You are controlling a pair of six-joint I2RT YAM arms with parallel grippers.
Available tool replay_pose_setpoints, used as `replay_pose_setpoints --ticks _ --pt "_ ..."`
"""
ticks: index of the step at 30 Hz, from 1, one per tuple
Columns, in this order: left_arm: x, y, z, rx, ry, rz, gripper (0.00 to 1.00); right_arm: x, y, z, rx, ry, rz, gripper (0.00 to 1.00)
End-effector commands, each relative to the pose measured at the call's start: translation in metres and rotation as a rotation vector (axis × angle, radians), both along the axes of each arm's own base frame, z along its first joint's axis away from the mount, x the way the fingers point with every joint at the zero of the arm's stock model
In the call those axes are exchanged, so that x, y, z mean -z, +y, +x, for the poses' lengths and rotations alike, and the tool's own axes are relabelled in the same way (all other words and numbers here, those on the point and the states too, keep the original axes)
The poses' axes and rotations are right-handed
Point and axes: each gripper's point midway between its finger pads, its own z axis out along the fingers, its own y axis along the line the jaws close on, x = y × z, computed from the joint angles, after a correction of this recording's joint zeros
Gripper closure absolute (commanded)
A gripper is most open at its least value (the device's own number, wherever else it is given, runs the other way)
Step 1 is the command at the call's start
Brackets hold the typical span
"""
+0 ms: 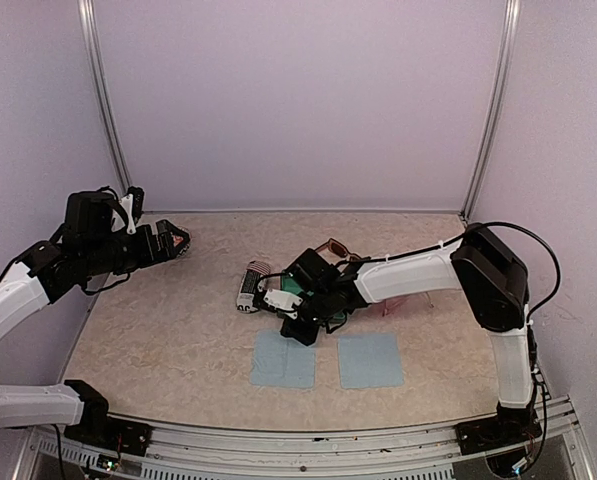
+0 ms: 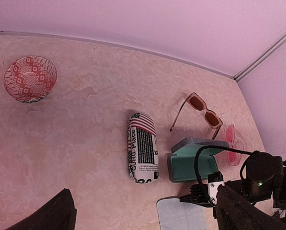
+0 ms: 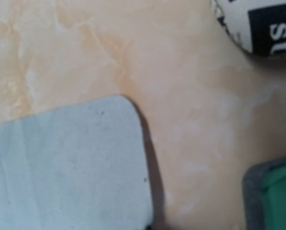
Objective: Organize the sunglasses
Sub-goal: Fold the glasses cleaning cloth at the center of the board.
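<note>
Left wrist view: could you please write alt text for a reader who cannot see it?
On a marbled table, brown sunglasses and pink sunglasses lie near a teal-lined case, a flag-printed pouch to its left. A red patterned bowl sits far left.

Worktop (image 1: 178, 340), beige marbled. Centre: teal-lined case (image 2: 193, 160). 9 o'clock: striped pouch (image 2: 143, 148). 10 o'clock: patterned bowl (image 2: 30, 79). 1 o'clock: brown sunglasses (image 2: 202, 109). 3 o'clock: pink sunglasses (image 2: 234, 141). 6 o'clock: two pale-blue cloths (image 1: 284, 360) (image 1: 370, 360).

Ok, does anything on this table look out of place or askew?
Nothing spilled or broken. The brown sunglasses lie loose with arms unfolded near the open teal case, and a red patterned bowl sits off alone.
</note>
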Motion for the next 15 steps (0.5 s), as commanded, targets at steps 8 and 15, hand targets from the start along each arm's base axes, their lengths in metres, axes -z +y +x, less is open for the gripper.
replay_pose_setpoints --ticks 8,15 --pt "0.002 -0.002 0.000 0.011 -0.004 0.005 0.01 -0.031 0.004 -0.006 -0.009 -0.021 0.057 1.00" --pt "0.006 -0.004 0.001 0.017 0.002 0.003 0.01 -0.038 0.003 -0.021 -0.029 -0.002 0.091 1.00"
